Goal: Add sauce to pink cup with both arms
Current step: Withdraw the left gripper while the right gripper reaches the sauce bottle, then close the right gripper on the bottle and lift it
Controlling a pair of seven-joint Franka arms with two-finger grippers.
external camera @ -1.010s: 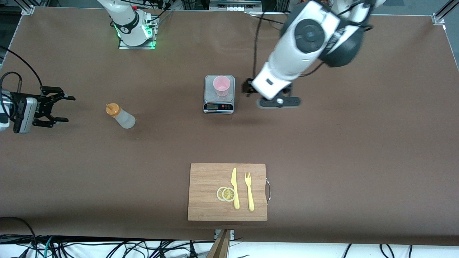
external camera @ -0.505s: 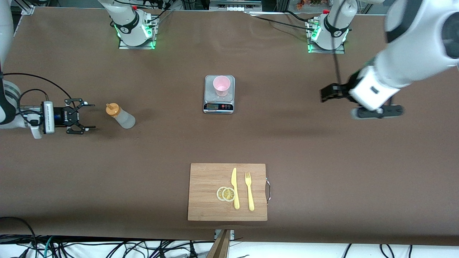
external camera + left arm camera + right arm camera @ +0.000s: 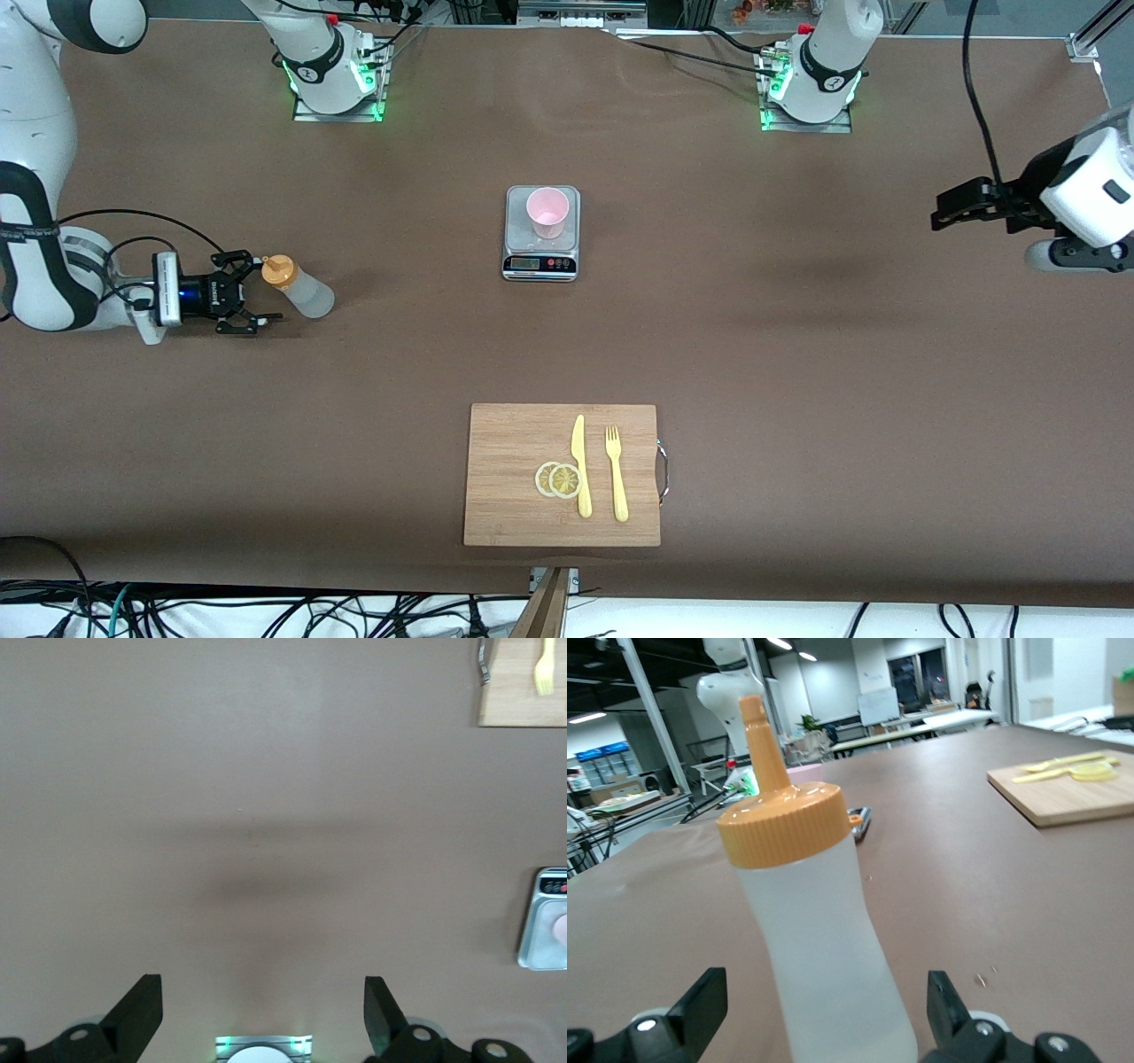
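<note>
The right gripper (image 3: 252,303) has closed in on the sauce bottle (image 3: 299,287), which now stands just ahead of its spread, empty fingers, not yet between them. The left gripper (image 3: 943,213), also spread and empty, has swung well away from the pink cup (image 3: 547,213) on the scale (image 3: 541,262).

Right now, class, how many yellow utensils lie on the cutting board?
2: a knife beside the lemon slices, and a fork between the knife and the board's handle. Nothing seems hidden.
</note>
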